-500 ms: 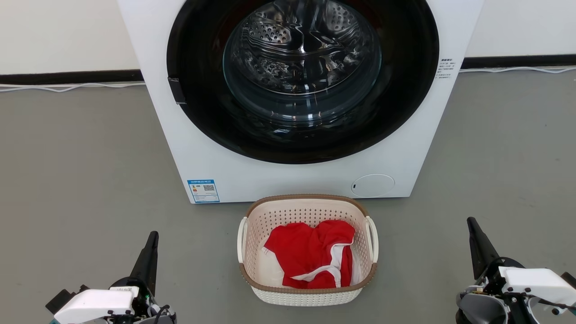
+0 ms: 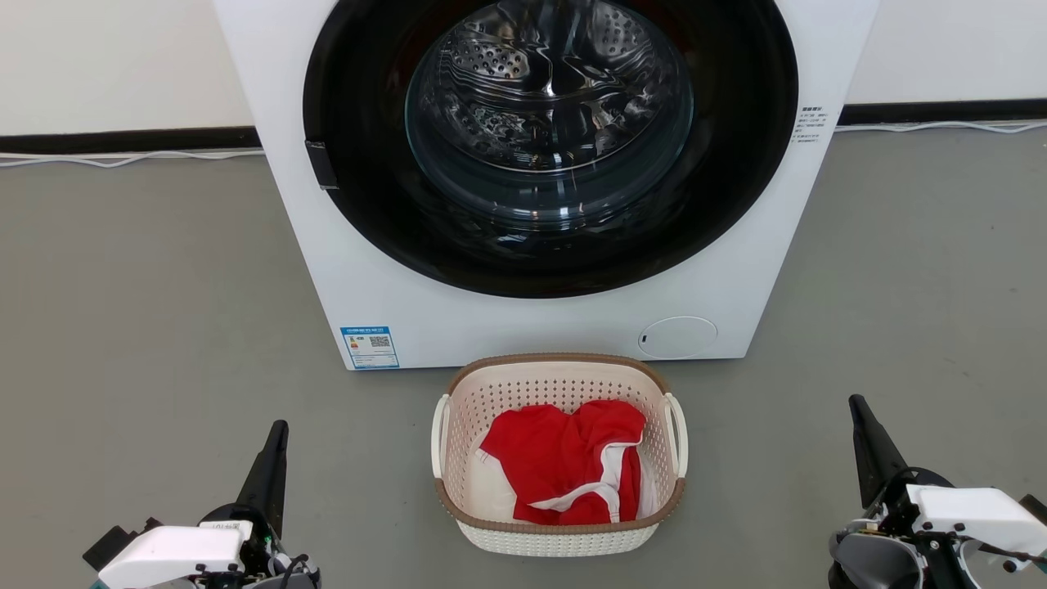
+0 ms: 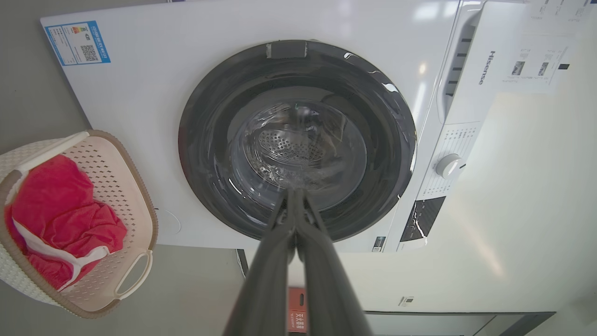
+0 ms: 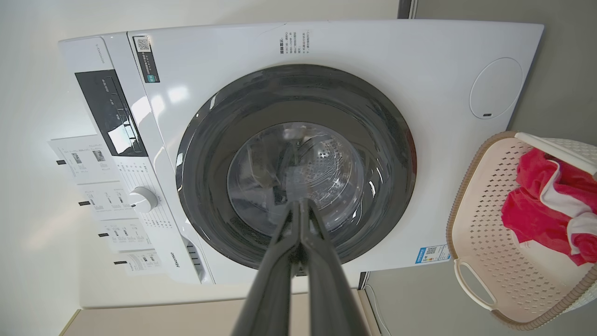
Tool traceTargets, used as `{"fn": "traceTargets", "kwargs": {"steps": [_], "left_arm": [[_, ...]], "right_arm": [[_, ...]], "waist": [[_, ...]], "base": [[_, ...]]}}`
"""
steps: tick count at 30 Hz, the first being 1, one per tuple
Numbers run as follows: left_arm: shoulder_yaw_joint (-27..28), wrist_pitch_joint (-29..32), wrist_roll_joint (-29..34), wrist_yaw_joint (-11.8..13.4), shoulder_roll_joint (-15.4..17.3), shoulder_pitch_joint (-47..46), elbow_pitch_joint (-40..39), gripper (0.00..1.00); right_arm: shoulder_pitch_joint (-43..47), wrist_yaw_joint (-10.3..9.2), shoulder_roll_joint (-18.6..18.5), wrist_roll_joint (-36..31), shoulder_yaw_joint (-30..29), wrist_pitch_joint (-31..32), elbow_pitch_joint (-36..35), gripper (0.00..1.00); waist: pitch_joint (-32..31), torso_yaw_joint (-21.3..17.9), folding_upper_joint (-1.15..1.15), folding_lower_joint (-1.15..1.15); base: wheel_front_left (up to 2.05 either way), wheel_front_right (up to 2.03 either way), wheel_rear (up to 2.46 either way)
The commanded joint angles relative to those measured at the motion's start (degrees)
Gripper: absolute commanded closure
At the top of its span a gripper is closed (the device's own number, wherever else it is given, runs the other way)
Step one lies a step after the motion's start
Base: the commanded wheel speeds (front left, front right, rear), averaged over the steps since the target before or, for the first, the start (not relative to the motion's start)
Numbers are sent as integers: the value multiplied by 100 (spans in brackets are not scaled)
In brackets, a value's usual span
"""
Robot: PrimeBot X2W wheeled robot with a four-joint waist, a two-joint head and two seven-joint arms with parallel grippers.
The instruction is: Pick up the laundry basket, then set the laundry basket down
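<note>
In the head view, the left gripper [image 2: 279, 427] points up with its two dark fingers pressed together into one tapered tip, nothing between them. The right gripper [image 2: 856, 402] does the same on the other side. The laundry basket [image 2: 561, 360] stands on the grey floor [image 2: 147, 311] between the two sets of fingers, well apart from both and just a little beyond their tips, with a red garment [image 2: 564, 466] with white trim lying inside it. Beyond the basket, further out along the fingers' line, stands the white washing machine [image 2: 352, 270], its round dark door [image 2: 548, 139] shut, and the basket's far rim is just in front of its base. In the left wrist view, the left gripper's fingers [image 3: 280, 261] rise closed against each other and empty, their tips aimed at the glass of the door. The laundry basket sits far off to the left of them in that picture, touching neither finger, one white handle [image 3: 133, 275] turned toward the camera. A white knob [image 3: 448, 165] on the machine's panel lies to the right of the fingertips. In the right wrist view, the right gripper's fingers [image 4: 326, 280] are likewise shut on nothing and aimed at the door glass. The basket lies well off to their right with the garment in it.
</note>
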Motion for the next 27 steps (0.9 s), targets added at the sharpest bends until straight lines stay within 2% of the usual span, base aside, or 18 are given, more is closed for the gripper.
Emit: {"fn": "traceTargets", "kwargs": {"steps": [1, 27], "left_arm": [[139, 17, 5, -39, 77, -319, -164, 100], [139, 17, 5, -39, 77, -319, -164, 100]], "right_arm": [[-133, 41, -20, 39, 109, 36, -179, 100], [-133, 41, -20, 39, 109, 36, -179, 100]], "waist": [[0, 0, 0, 0], [0, 0, 0, 0]], "base": [[0, 0, 0], [0, 0, 0]]}}
